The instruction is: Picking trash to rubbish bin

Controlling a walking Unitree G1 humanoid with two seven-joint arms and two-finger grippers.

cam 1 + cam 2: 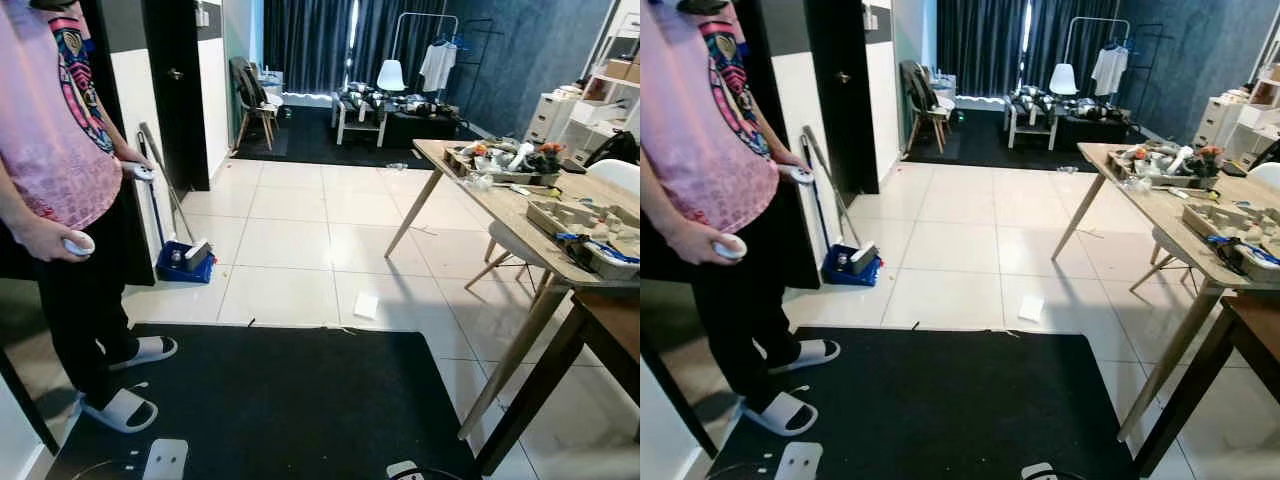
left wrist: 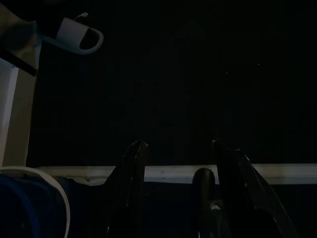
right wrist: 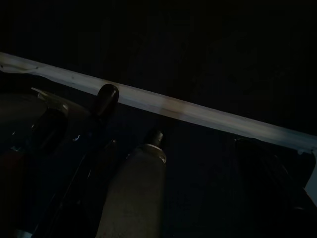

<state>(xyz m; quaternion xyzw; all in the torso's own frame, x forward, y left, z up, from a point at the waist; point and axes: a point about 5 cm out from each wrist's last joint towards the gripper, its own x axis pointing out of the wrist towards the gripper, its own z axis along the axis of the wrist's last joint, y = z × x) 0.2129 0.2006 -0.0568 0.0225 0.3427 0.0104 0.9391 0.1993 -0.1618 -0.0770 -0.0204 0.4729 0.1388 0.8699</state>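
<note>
White paper scrap (image 1: 366, 305) on tiled floor (image 1: 290, 250)

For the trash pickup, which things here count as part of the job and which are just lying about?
Job:
white paper scrap on the tiled floor
left gripper, hanging idle over the black mat

Lying about:
blue dustpan by the wall
wooden table with clutter
person holding controllers
white slippers
</note>
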